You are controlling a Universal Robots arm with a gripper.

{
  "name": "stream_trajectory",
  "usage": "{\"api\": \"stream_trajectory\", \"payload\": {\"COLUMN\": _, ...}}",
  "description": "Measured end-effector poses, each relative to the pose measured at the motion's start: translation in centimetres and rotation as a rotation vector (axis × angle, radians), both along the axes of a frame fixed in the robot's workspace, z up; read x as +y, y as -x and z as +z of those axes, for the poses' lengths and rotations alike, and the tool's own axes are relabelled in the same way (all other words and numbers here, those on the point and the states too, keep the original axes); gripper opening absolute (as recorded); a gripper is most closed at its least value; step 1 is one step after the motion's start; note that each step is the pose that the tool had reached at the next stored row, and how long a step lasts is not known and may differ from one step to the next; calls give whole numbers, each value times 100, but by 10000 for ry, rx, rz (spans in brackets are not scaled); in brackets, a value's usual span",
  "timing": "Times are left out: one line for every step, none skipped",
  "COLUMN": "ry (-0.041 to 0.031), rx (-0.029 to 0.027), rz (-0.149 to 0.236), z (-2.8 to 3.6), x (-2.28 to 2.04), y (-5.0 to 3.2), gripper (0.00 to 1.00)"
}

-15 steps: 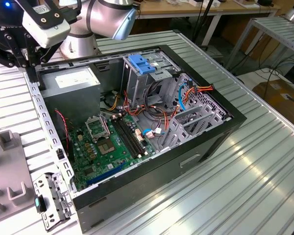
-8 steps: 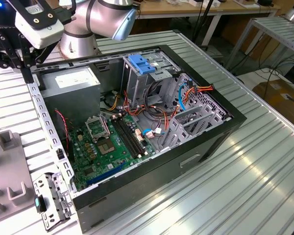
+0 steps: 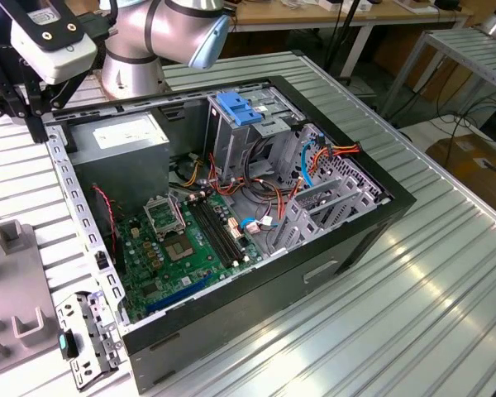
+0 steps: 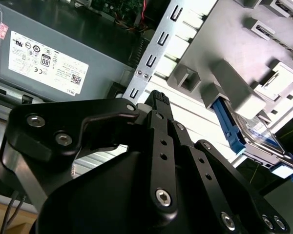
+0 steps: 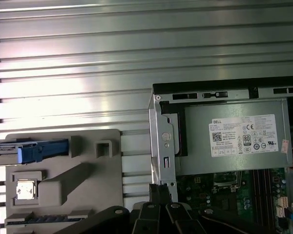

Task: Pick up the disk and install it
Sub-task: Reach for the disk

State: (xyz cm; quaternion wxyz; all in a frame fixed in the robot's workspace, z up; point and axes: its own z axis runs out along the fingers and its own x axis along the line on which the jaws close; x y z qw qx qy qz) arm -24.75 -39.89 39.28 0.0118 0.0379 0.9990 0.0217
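Ribbed aluminium table [image 3: 446, 273] runs under everything, and on it the open computer case [image 3: 231, 318] lies on its side with its board showing. Inside, at the end nearest my arm, sits the grey power supply [image 5: 234, 139] with its white sticker. Just beside the case is the grey fixture block [image 5: 63, 180]. The disk [image 5: 31, 150] stands on edge in one of its slots, untouched, with its blue carrier frame showing along the edge.

My gripper [image 4: 158, 100] hangs over the case's corner rail [image 4: 154, 53], between the power supply and the fixture. It is near the disk but apart from it. Its fingertips look pressed together with nothing between them.

I judge the step in hand to be the reach for the disk. To do it well I'd want the jaws spread wider than the drive is thick before I bring them down. I'd line the pads up square with its flat metal faces rather than the plastic frame. I'd also pick a path that clears the fixture's raised posts [image 4: 185, 78] and that metal rail.
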Motion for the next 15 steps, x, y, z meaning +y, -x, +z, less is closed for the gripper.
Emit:
{"api": "stream_trajectory", "payload": {"ry": 0, "rx": 0, "rz": 0, "z": 0, "x": 0, "y": 10, "gripper": 11}}
{"api": "stream_trajectory", "payload": {"ry": 0, "rx": 0, "rz": 0, "z": 0, "x": 0, "y": 28, "gripper": 11}}
{"api": "stream_trajectory", "payload": {"ry": 0, "rx": 0, "rz": 0, "z": 0, "x": 0, "y": 53, "gripper": 11}}
{"api": "stream_trajectory", "payload": {"ry": 0, "rx": 0, "rz": 0, "z": 0, "x": 0, "y": 68, "gripper": 11}}
{"api": "stream_trajectory", "payload": {"ry": 1, "rx": 1, "rz": 0, "z": 0, "x": 0, "y": 79, "gripper": 11}}
{"api": "stream_trajectory", "payload": {"ry": 1, "rx": 1, "rz": 1, "z": 1, "x": 0, "y": 90, "gripper": 11}}
{"api": "stream_trajectory", "payload": {"ry": 0, "rx": 0, "rz": 1, "z": 0, "x": 0, "y": 103, "gripper": 11}}
{"api": "stream_trajectory", "payload": {"ry": 0, "rx": 1, "rz": 0, "z": 0, "x": 0, "y": 117, "gripper": 11}}
{"api": "stream_trajectory", "payload": {"ry": 0, "rx": 0, "rz": 0, "z": 0, "x": 0, "y": 128, "gripper": 11}}
{"api": "stream_trajectory", "payload": {"ry": 0, "rx": 0, "rz": 0, "z": 0, "x": 0, "y": 140, "gripper": 11}}
{"api": "stream_trajectory", "payload": {"ry": 0, "rx": 0, "rz": 0, "z": 0, "x": 0, "y": 151, "gripper": 11}}
{"api": "stream_trajectory", "payload": {"ry": 0, "rx": 0, "rz": 0, "z": 0, "x": 0, "y": 163, "gripper": 11}}
{"api": "stream_trajectory", "payload": {"ry": 0, "rx": 0, "rz": 0, "z": -1, "x": 0, "y": 174, "gripper": 11}}
{"api": "stream_trajectory", "payload": {"ry": 0, "rx": 0, "rz": 0, "z": -1, "x": 0, "y": 190, "gripper": 11}}
{"api": "stream_trajectory", "payload": {"ry": 0, "rx": 1, "rz": -1, "z": -1, "x": 0, "y": 202, "gripper": 11}}
